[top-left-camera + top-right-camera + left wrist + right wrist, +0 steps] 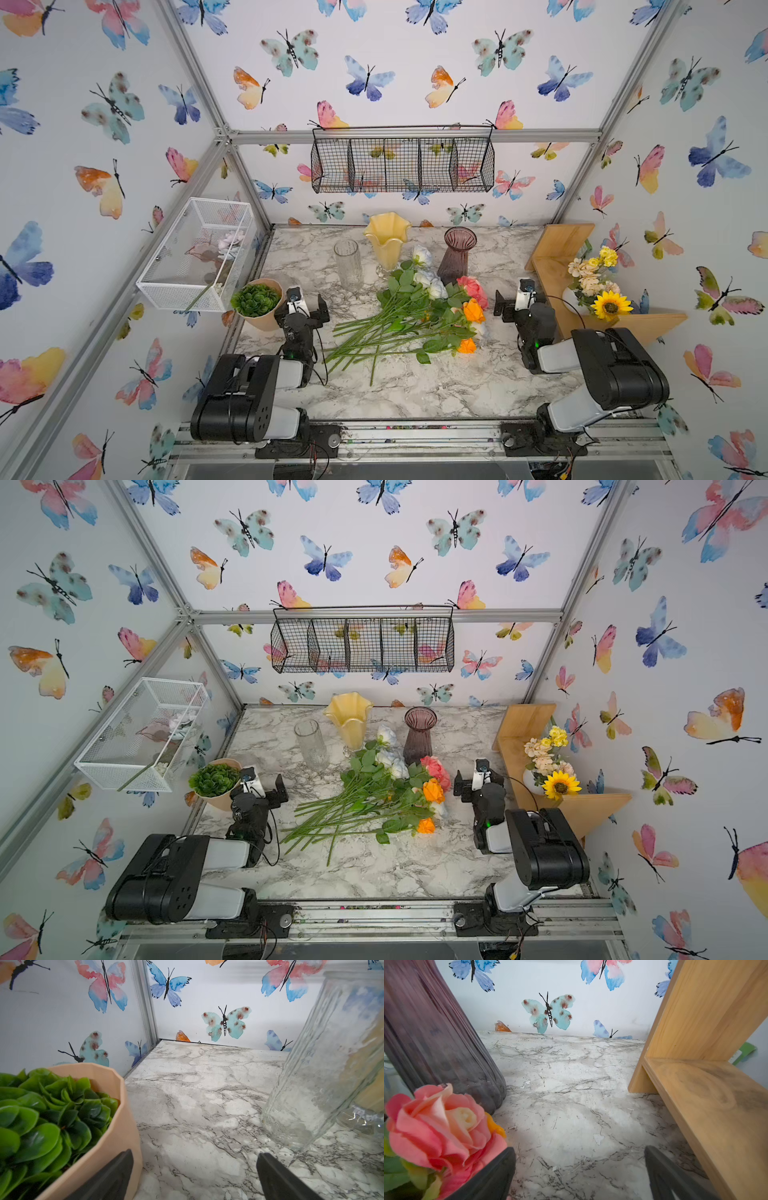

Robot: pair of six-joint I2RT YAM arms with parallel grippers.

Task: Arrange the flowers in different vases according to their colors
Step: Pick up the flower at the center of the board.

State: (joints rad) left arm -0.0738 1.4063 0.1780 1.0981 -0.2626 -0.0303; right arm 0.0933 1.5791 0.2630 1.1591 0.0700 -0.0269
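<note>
Both top views: light, green-stemmed artificial flowers (409, 316) lie between empty, wide-open left gripper (305, 303) and right gripper (521, 303); pinch the bare, likely slippery stems.

Butterfly-papered walls (395, 62), marble-look tabletop (436, 386), wooden corner shelf (557, 266) (black wire basket (402, 166) up high).

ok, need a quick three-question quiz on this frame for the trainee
1. True or false: the clear vase, yellow vase and purple vase are all empty.
2. Which vase stands nearest the left gripper? A purple, B clear, C yellow.
3. Fill in: the flowers lie on the table, and the left and right gripper both stand ___.
Key: 1 true; 2 B; 3 open.
</note>
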